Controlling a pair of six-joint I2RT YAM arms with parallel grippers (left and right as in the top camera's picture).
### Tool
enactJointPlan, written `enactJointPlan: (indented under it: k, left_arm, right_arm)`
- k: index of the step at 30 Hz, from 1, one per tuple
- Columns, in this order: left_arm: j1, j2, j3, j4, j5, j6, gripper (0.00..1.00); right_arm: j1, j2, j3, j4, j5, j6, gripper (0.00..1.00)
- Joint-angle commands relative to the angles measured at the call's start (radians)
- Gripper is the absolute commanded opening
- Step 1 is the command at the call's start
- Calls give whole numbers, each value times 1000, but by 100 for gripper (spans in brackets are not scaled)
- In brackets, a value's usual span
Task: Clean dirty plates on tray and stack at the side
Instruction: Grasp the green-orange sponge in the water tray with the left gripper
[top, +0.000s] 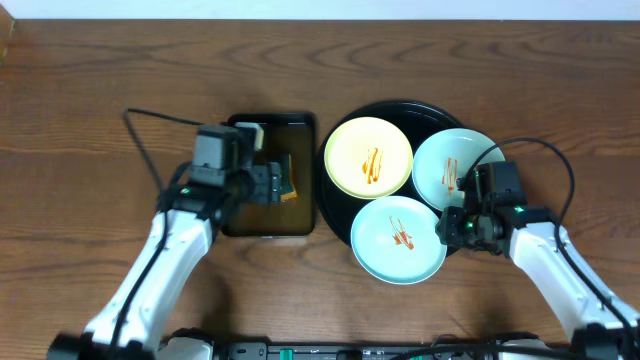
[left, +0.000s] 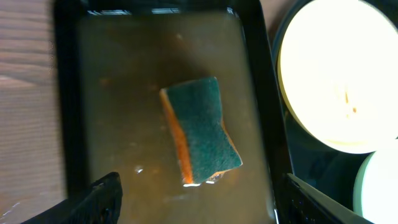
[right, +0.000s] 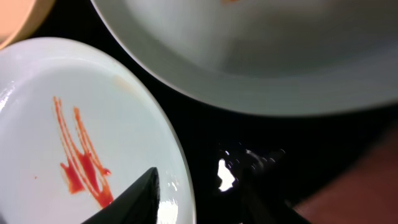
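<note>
While all three plates sit dirty on the tray (top: 400, 108), we note the sponge (left: 202, 130) as the thing the next move depends on. It lies in the brownish water of the pan (left: 68, 124), green face up, directly below the left gripper (left: 203, 178), whose fingers are spread wide to either side. In the left wrist view the sponge's long axis runs up and down the frame with a slight tilt, so the fingers face its two long edges and, in our judgement, would close across its narrow width. We judge a straight descent should meet it. The left arm is plainly the nearer one; the pan stands on the tabletop (top: 90, 120) just left of the tray. The yellow plate (top: 368, 157) lies on the tray's left side, closest to the pan. The right plate (top: 455, 168) and the front plate (top: 398, 238) lie further over, each streaked with orange sauce. The right gripper (top: 450, 228) hangs low at the front plate's right rim, between the two pale plates. Its fingers appear spread, holding nothing, one over the plate, the other dim against the black tray. We judge no plate wiped yet and none stacked at the side.
</note>
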Motion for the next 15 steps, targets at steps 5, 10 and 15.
enactJointPlan:
  k: [5,10,15]
  left_arm:
    - [-66,178,24,68,-20,-8,79]
    - [-88,264,24,101,-20,-8,78]
    - [-88,289,23,122,-21,-8,69]
  right_arm:
    - [11,57,-8,24,-64,5,25]
    - [11,57,-8,26,-64,5,14]
    - [11,57,-8,30,-64,5,10]
